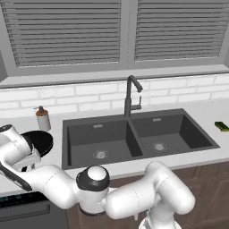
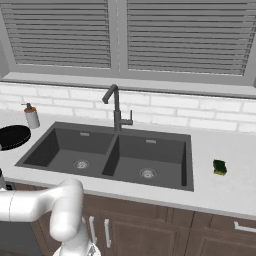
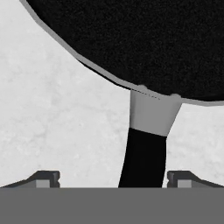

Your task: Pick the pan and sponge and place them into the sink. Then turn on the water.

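Note:
The black pan [image 1: 42, 139] [image 2: 12, 136] lies on the counter left of the sink [image 1: 134, 139] [image 2: 111, 156]. In the hand view the pan's bowl [image 3: 131, 39] is at the top and its handle [image 3: 142, 157] runs down between my fingertips [image 3: 43, 178]. My gripper [image 1: 30, 164] [image 3: 113, 178] hangs open over the handle, one tip on each side, neither touching it. The green sponge [image 1: 221, 126] [image 2: 219, 167] rests on the counter right of the sink. Both basins hold nothing, and no water falls from the faucet [image 1: 129, 96] [image 2: 116, 107].
A soap dispenser [image 1: 43, 118] [image 2: 31, 116] stands behind the pan near the tiled wall. Closed blinds cover the window above. My arm stretches along the counter's front edge toward the left. Cabinet doors [image 2: 150, 235] sit under the sink.

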